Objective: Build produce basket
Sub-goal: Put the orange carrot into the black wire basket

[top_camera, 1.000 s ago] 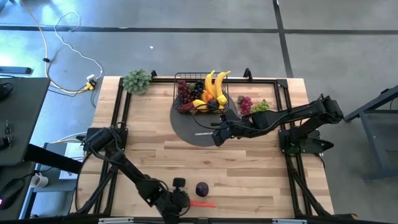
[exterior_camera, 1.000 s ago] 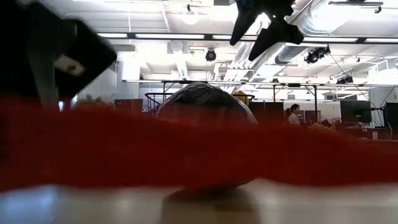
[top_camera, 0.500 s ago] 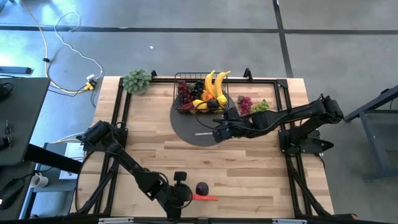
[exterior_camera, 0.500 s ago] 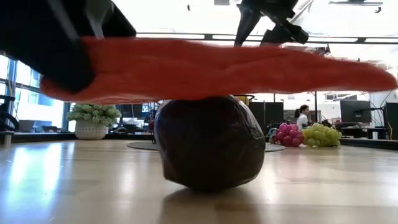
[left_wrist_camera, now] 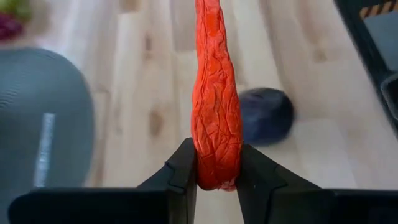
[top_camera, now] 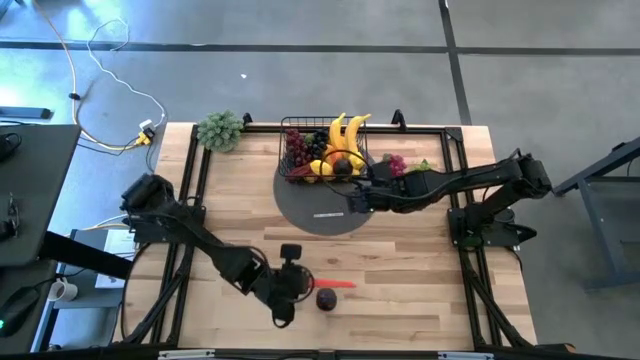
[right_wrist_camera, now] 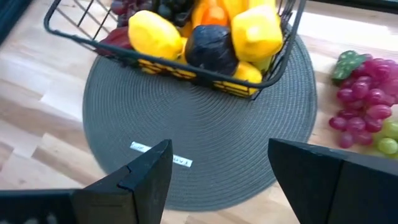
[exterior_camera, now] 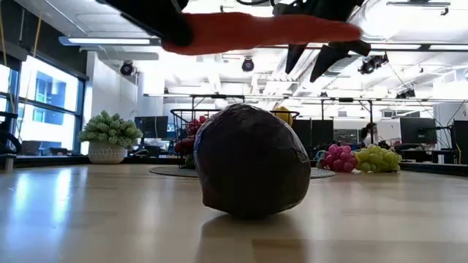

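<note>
Office lights glow behind a wooden desk (top_camera: 400,260) where the left claw (left_wrist_camera: 214,177), clamped on a red chilli (left_wrist_camera: 214,93), lifts it above a dark plum (top_camera: 326,299), probably basket-bound; the right claw (right_wrist_camera: 217,165) hangs apart beside the filled basket (top_camera: 290,150).

white label on grey mat (right_wrist_camera: 163,154), text unreadable

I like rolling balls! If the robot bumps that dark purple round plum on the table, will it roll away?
Probably a little. The dark purple round plum looks ball-shaped, so a nudge could start it rolling. Its wrinkled skin and flattish underside, resting on the wooden table, might stop it soon. It seems a light toy, so easy to push.
</note>
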You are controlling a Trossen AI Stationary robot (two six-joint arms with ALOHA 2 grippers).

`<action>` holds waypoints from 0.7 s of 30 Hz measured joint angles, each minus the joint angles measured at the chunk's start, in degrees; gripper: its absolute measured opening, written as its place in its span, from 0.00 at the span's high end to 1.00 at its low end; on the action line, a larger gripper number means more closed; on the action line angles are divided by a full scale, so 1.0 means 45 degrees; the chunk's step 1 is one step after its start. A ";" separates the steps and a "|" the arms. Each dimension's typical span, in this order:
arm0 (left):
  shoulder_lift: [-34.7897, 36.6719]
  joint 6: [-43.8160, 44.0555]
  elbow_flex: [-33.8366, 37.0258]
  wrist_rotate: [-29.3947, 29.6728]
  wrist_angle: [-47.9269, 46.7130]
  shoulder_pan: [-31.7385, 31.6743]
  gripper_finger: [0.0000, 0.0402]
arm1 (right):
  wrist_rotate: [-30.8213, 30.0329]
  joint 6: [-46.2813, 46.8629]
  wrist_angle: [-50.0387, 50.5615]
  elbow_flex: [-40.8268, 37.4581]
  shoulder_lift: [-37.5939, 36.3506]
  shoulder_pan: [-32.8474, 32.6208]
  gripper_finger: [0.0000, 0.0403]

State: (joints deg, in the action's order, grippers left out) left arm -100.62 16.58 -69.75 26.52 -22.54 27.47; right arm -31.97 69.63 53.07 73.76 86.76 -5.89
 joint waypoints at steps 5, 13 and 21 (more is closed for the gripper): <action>0.0767 -0.0886 0.0006 0.0668 -0.0789 -0.0790 0.84 | 0.0003 -0.0015 0.0212 0.0000 0.0000 0.0439 0.39; 0.2385 -0.2080 0.0009 0.1016 -0.1095 -0.2855 0.84 | 0.0007 -0.0325 0.0899 0.0000 0.0000 0.1131 0.39; 0.3643 -0.2714 0.0009 0.1018 -0.1008 -0.5305 0.83 | 0.0155 -0.1869 0.1107 0.0000 0.0000 0.2176 0.39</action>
State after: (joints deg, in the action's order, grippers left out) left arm -84.22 4.37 -69.71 31.10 -27.08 3.59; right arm -31.27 61.22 58.05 73.76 86.76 3.91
